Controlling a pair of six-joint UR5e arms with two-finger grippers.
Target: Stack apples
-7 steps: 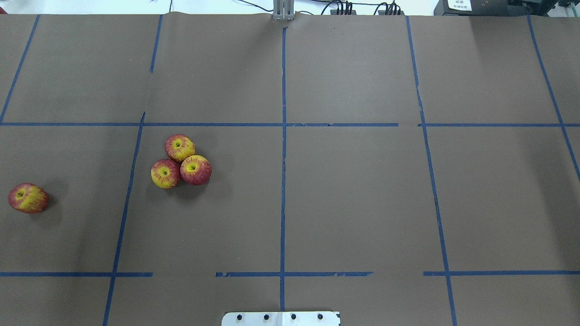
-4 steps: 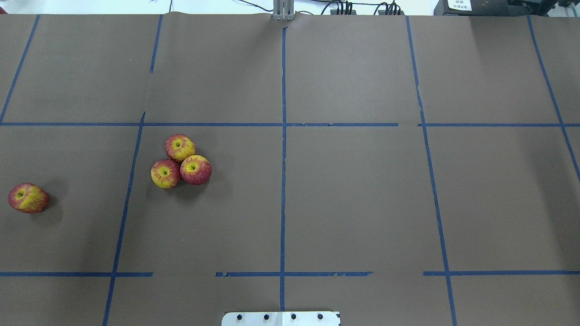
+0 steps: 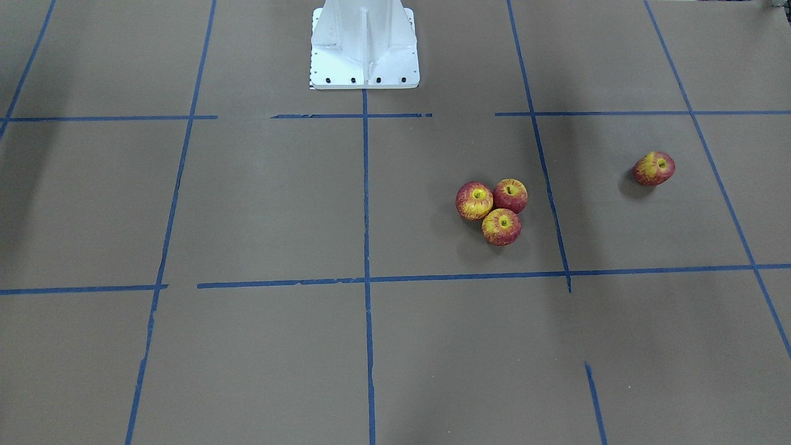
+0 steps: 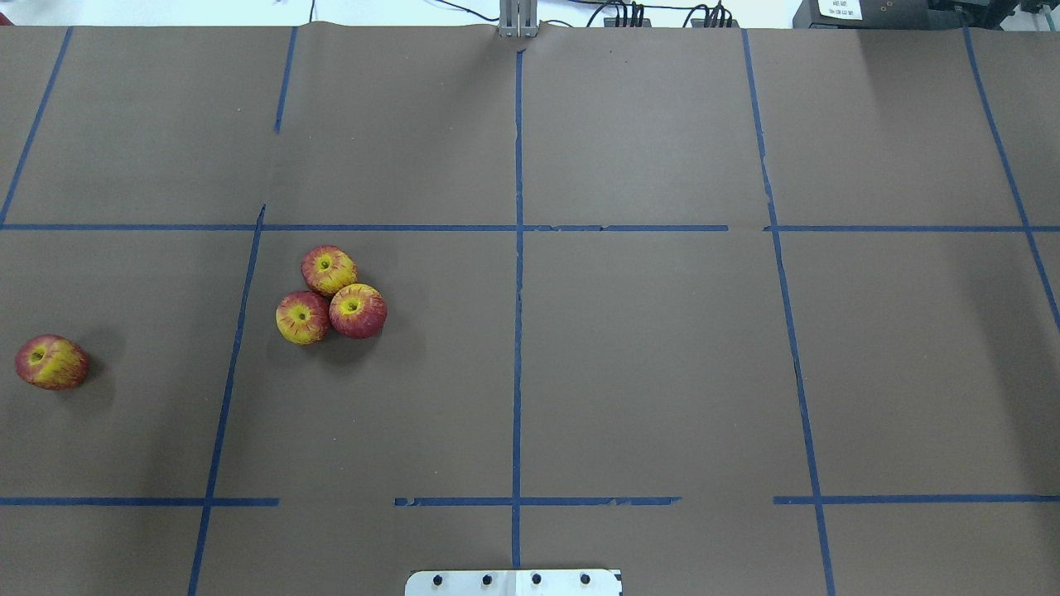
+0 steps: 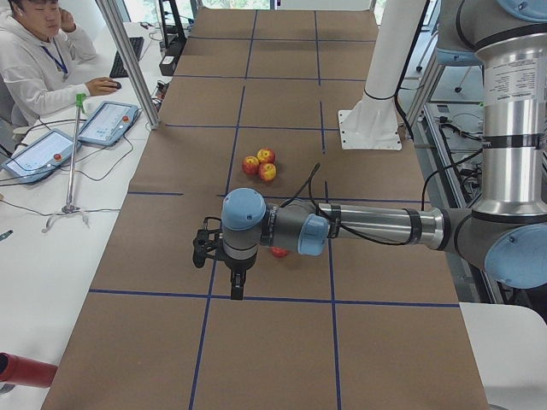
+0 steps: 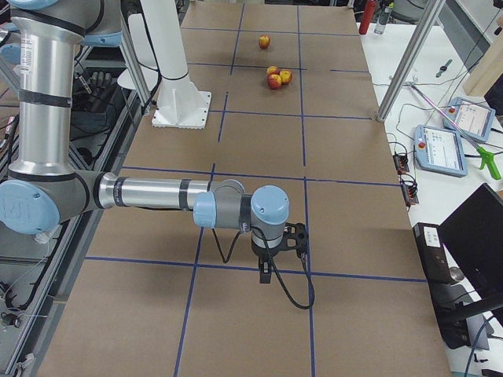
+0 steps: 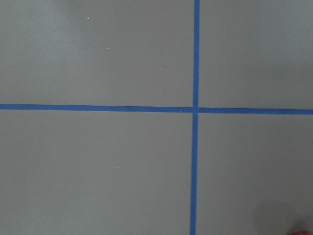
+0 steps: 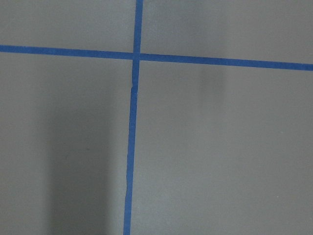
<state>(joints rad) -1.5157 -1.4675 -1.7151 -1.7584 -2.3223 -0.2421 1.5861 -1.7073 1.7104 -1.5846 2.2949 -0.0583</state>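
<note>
Three apples sit touching in a cluster point(image 4: 329, 270) point(image 4: 302, 318) point(image 4: 358, 311) on the brown table, left of centre; the cluster also shows in the front view point(image 3: 501, 227). A fourth apple point(image 4: 51, 362) lies alone at the far left edge, tilted on its side point(image 3: 654, 168). Neither gripper shows in the overhead or front view. In the exterior left view my left gripper point(image 5: 236, 290) hangs above the table near the lone apple point(image 5: 279, 252), which the arm partly hides. In the exterior right view my right gripper point(image 6: 266, 275) hangs far from the apples point(image 6: 277, 77). I cannot tell whether either is open or shut.
Blue tape lines point(image 4: 517, 331) divide the brown table into squares. The white robot base point(image 3: 364, 43) stands at the table's near-robot edge. An operator point(image 5: 34, 60) sits at a side desk with tablets point(image 5: 107, 122). Both wrist views show only table and tape, but for a bit of red apple at the left one's bottom right corner.
</note>
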